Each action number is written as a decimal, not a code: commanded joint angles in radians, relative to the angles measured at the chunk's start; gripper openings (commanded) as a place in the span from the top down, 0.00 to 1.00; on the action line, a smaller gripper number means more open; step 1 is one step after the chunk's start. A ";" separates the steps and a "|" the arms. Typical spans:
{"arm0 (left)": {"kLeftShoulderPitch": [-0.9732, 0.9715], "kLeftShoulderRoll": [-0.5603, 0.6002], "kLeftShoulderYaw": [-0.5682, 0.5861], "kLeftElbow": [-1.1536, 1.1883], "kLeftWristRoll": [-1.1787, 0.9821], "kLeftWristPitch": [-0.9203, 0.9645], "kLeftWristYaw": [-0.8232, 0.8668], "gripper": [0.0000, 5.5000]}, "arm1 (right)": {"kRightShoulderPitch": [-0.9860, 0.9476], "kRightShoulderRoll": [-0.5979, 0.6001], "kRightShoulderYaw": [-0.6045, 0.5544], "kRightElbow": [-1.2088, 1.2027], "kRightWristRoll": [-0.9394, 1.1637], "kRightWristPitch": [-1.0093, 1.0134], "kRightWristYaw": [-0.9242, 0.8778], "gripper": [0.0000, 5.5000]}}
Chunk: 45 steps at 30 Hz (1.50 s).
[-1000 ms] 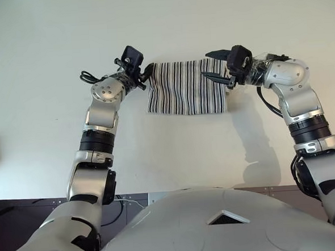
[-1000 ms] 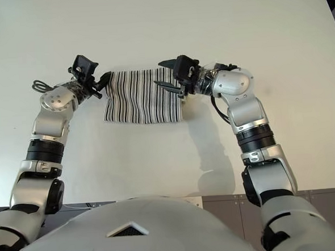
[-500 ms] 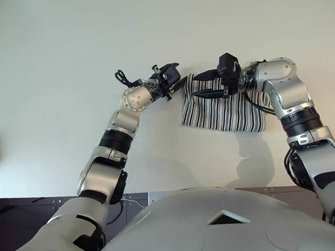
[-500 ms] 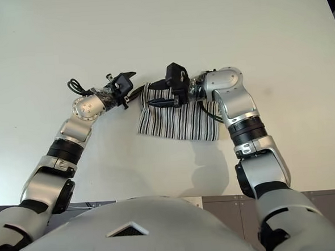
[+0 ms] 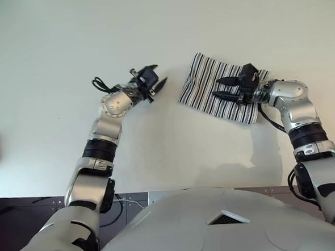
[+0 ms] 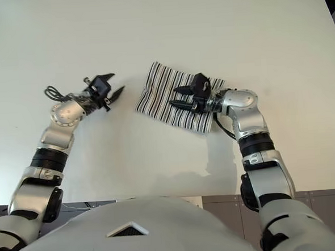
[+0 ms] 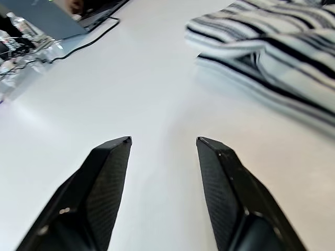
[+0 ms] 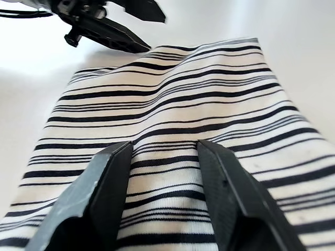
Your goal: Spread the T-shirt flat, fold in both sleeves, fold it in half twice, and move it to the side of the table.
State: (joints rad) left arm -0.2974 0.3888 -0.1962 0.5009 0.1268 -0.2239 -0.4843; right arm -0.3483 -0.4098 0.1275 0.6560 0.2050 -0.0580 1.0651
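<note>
Striped T-shirt (image 5: 202, 81) lies folded into a compact rectangle on the white table (image 5: 48, 42), right of centre, skewed rather than square to the table edge; right gripper (image 5: 216, 87) sits over the shirt's right part, fingers spread apart and clasping nothing; whether the tips touch the cloth I cannot tell; left gripper (image 5: 160, 73) near the shirt's left edge but apart from it, fingers likewise parted and empty, tips pointing right toward the folded cloth.

Bare table (image 5: 172, 111) separates the left gripper (image 5: 160, 73) from the T-shirt (image 5: 202, 83). The right gripper (image 5: 216, 88) overhangs the T-shirt's right part.
</note>
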 commanded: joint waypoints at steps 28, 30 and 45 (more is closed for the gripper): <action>0.317 -0.442 0.174 -0.607 -0.132 0.272 0.516 0.58 | 0.171 0.292 -0.079 -0.551 -0.018 0.001 -0.927 0.59; 0.325 -0.448 0.174 -0.601 -0.104 0.273 0.545 0.58 | 0.168 0.302 -0.093 -0.521 -0.058 -0.008 -0.962 0.59; 0.166 -0.430 0.183 -0.359 -0.103 0.145 0.532 0.58 | 0.110 0.323 -0.101 -0.345 -0.171 -0.113 -0.978 0.59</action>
State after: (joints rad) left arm -0.0948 -0.0489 -0.0240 0.1096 0.0407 -0.0668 0.0571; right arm -0.2251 -0.0949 0.0242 0.2985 0.0419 -0.1605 0.0854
